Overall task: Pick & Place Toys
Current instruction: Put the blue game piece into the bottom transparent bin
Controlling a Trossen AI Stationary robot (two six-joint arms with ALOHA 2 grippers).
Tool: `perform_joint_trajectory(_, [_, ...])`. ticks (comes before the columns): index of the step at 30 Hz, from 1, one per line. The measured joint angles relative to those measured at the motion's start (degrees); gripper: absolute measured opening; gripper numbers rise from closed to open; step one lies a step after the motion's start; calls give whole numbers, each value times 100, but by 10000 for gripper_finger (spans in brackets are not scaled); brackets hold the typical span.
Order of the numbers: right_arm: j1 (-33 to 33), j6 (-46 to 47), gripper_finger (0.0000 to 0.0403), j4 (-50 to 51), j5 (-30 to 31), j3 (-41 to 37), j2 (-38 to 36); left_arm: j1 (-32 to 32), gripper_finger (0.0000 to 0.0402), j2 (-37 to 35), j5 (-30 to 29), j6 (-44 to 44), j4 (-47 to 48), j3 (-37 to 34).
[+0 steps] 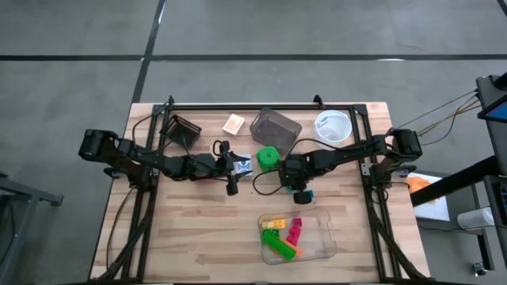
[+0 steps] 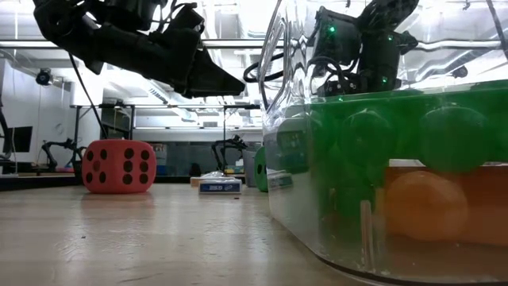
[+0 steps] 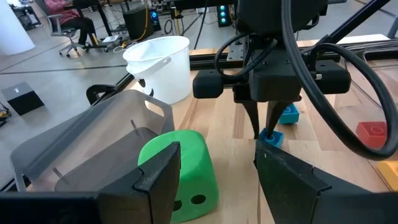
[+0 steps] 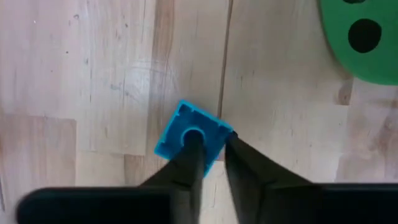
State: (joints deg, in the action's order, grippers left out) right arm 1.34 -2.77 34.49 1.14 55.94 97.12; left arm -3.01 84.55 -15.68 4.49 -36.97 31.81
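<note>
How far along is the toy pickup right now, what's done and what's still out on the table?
Done: several bright bricks already lie in the clear tray. In hand: the right hand has closed down on a small teal brick on the table beside the green die; it is not lifted yet. Left: that green die, the red die, the card pack and the tan block. The left hand hangs open near the green die.

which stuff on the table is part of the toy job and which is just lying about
Job:
- blue brick in the right gripper
- green die
- red die
- card pack
- bricks in the clear tray

Lying about:
- white bowl
- grey bin
</note>
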Motion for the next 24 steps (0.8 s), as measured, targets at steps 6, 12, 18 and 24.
perform_joint_trajectory(6, [0, -40, 18, -10, 78, 0, 0, 0, 208, 0, 0, 0, 0, 0])
perform_joint_trajectory(12, [9, -67, 17, 64, 607, 2, -78, 0, 208, 0, 0, 0, 38, 0])
perform_joint_trajectory(18, [12, -148, 17, 90, 781, 28, -114, 0, 208, 0, 0, 0, 57, 0])
perform_joint_trajectory(24, [4, -154, 17, 195, 801, 51, -299, 0, 208, 0, 0, 0, 59, 0])
